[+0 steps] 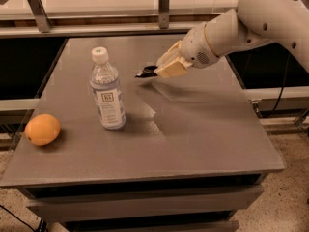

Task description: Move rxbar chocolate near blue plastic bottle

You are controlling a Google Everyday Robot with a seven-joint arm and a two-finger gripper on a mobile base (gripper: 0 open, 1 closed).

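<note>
Gripper (161, 70) on my arm clenches rxbar chocolate (145, 73), holding it just over the table (203, 144), near the upright blue plastic bottle (107, 93) but apart. Orange (42, 129) sits by the table's left edge.

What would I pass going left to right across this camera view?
orange → bottle → rxbar, sticking out left of the gripper that holds it above the table → arm
</note>
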